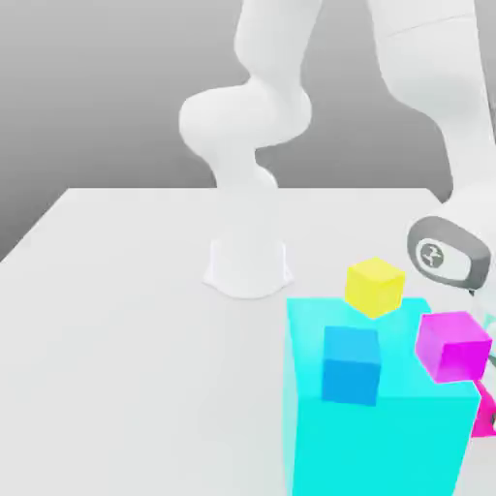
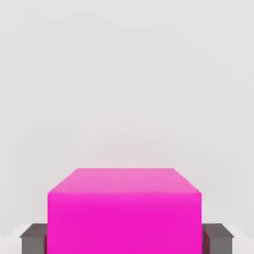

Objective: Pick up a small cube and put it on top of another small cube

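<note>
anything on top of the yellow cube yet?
No. The yellow cube has a bare top face in the exterior view. The hot-pink cube sits between the gripper fingers in the hand view. The big cyan block is under the yellow cube.

Stands on a round white base (image 1: 248,266), rising through a bulky elbow joint and arching over toward the exterior view's right. End effector (image 2: 125,237) reaches low there, dark fingers (image 2: 33,238) clamped on both flanks of the small cube (image 2: 124,211).
</note>
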